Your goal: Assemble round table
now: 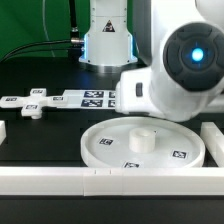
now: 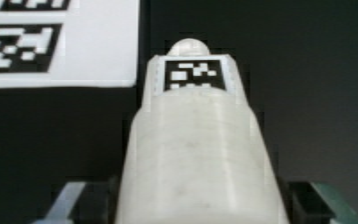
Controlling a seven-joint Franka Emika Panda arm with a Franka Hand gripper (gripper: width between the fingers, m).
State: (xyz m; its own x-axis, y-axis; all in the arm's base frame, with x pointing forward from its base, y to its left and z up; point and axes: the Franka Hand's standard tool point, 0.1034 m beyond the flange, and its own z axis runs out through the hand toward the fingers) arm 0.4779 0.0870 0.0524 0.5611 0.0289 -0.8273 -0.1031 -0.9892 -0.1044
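Observation:
The large round rimmed disc [image 1: 100, 150] lies flat at the front of the table, with a small raised hub [image 1: 143, 138] at its centre. The flat cross-shaped piece [image 1: 30, 108] lies at the exterior view's left. In the wrist view the short thick cylinder [image 2: 197, 130] runs away from the camera, with a tag near its far end. My gripper [image 2: 197, 205] is shut on its near end, one finger on each side. In the exterior view my own arm [image 1: 175, 75] hides the gripper and the cylinder.
The marker board [image 1: 92, 98] lies behind the disc and also shows in the wrist view [image 2: 34, 45]. Long white border bars run along the front [image 1: 60, 180] and the exterior view's right [image 1: 214, 140]. The robot base [image 1: 105, 40] stands at the back.

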